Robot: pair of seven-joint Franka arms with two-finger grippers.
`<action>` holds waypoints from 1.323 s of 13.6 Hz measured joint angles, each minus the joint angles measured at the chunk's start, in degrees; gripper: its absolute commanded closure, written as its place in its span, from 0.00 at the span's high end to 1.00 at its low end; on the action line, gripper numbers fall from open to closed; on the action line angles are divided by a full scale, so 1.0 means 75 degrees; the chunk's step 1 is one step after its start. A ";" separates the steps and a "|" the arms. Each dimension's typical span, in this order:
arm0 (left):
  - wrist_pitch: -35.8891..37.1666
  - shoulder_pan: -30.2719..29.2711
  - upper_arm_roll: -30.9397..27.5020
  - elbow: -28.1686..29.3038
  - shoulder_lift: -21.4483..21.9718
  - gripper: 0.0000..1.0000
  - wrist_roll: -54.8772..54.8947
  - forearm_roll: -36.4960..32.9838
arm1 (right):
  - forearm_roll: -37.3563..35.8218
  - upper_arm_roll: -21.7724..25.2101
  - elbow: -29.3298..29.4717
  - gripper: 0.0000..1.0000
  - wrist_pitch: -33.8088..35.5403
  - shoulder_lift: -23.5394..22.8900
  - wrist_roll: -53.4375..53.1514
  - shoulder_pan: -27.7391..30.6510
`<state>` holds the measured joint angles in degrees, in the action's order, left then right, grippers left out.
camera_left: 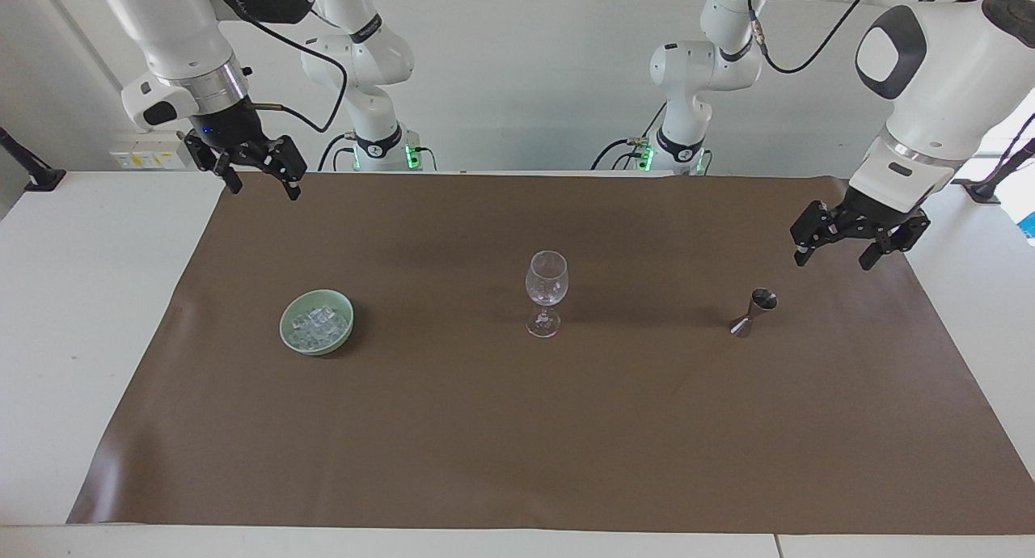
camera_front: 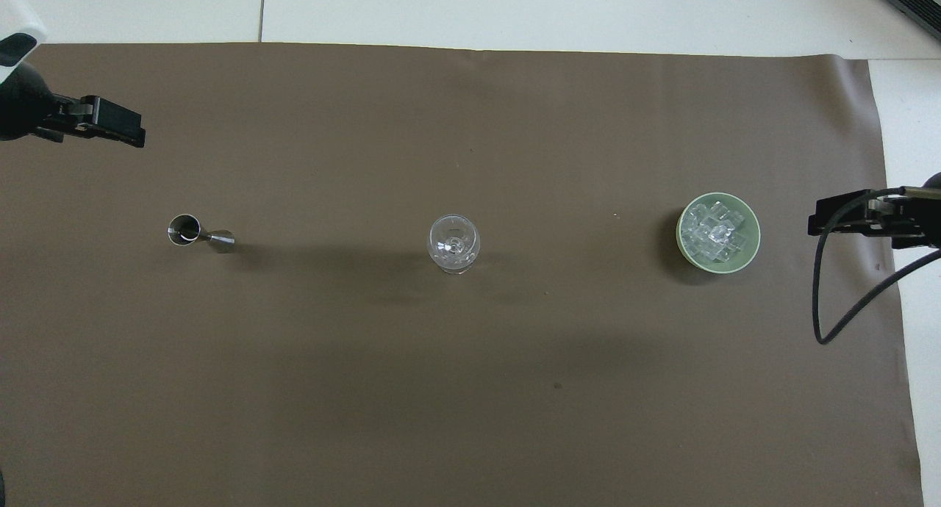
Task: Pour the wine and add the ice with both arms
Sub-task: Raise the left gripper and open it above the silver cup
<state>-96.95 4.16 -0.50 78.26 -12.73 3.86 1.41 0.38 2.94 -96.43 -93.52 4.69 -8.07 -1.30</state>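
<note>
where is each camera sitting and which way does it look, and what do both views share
Facing view: high across the table, looking back at the robots; both arms show in part, left gripper over the brown mat near the jigger, right gripper waiting over the mat's robot-side edge, jaws open.
Overhead view: above the robots' end, looking steeply down; only the gripper tips show at the sides.
Shared: the mat, jigger, wine glass and green bowl of ice, in one row, in reverse order.
</note>
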 measured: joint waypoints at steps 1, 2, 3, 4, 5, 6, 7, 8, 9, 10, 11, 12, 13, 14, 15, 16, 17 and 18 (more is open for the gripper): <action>-0.0157 0.0000 0.0000 0.0000 -0.0043 1.00 0.0000 0.0000 | 0.0000 0.0000 0.0000 1.00 0.0000 0.0000 0.0000 0.0000; -0.0258 0.0000 0.0000 0.0017 -0.0055 1.00 0.0000 0.0000 | 0.0000 0.0000 0.0000 1.00 0.0000 0.0000 0.0000 0.0000; -0.0334 0.0001 0.0000 0.0076 -0.0058 1.00 0.0000 0.0000 | 0.0000 0.0000 0.0000 1.00 0.0000 0.0000 0.0000 0.0000; -0.0400 0.0003 0.0002 0.0170 -0.0055 1.00 0.0000 0.0000 | 0.0000 0.0000 0.0000 1.00 0.0000 0.0000 0.0000 0.0000; -0.0459 0.0004 0.0005 0.0319 -0.0030 1.00 0.0000 0.0000 | 0.0000 0.0000 0.0000 1.00 0.0000 0.0000 0.0000 0.0000; -0.0537 0.0005 0.0006 0.0537 0.0029 1.00 0.0000 0.0000 | 0.0000 0.0000 0.0000 1.00 0.0000 0.0000 0.0000 0.0000; -0.0731 0.0010 0.0012 0.0779 0.0100 1.00 0.0000 0.0000 | 0.0000 0.0000 0.0000 1.00 0.0000 0.0000 0.0000 0.0000; -0.0912 0.0012 0.0027 0.0982 0.0169 1.00 0.0000 0.0000 | 0.0000 0.0000 0.0000 1.00 0.0000 0.0000 0.0000 0.0000; -0.0941 0.0012 0.0032 0.1066 0.0207 1.00 0.0000 0.0003 | 0.0000 0.0000 0.0000 1.00 0.0000 0.0000 0.0000 0.0000; -0.0925 0.0009 0.0030 0.1076 0.0214 1.00 -0.0002 0.0064 | 0.0000 0.0000 0.0000 1.00 0.0000 0.0000 0.0000 0.0000; -0.0866 0.0002 0.0010 0.1073 0.0208 1.00 -0.0009 0.0258 | 0.0000 0.0000 0.0000 1.00 0.0000 0.0000 0.0000 0.0000; -0.0744 -0.0003 -0.0036 0.1057 0.0172 1.00 -0.0009 0.0494 | 0.0000 0.0000 0.0000 1.00 0.0000 0.0000 0.0000 0.0000; -0.0652 -0.0010 -0.0079 0.0999 0.0093 1.00 -0.0009 0.0628 | 0.0000 0.0000 0.0000 1.00 0.0000 0.0000 0.0000 0.0000; -0.0598 -0.0026 -0.0109 0.0933 -0.0002 1.00 -0.0009 0.0681 | 0.0000 0.0000 0.0000 1.00 0.0000 0.0000 0.0000 0.0000; -0.0580 -0.0084 -0.0134 0.0881 -0.0102 1.00 -0.0019 0.0764 | 0.0000 0.0000 0.0000 1.00 0.0000 0.0000 0.0000 0.0000; -0.0568 -0.0210 -0.0148 0.0864 -0.0181 1.00 -0.0046 0.0958 | 0.0000 0.0000 0.0000 1.00 0.0000 0.0000 0.0000 0.0000; -0.0561 -0.0344 -0.0160 0.0865 -0.0237 1.00 -0.0149 0.1150 | 0.0000 0.0000 0.0000 1.00 0.0000 0.0000 0.0000 0.0000; -0.0561 -0.0475 -0.0165 0.0873 -0.0275 1.00 -0.0409 0.1395 | 0.0000 0.0000 0.0000 1.00 0.0000 0.0000 0.0000 0.0000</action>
<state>-101.16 0.59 -1.74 84.81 -14.79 0.79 11.87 0.38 2.94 -96.43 -93.52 4.69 -8.07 -1.30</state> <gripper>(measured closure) 0.000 0.000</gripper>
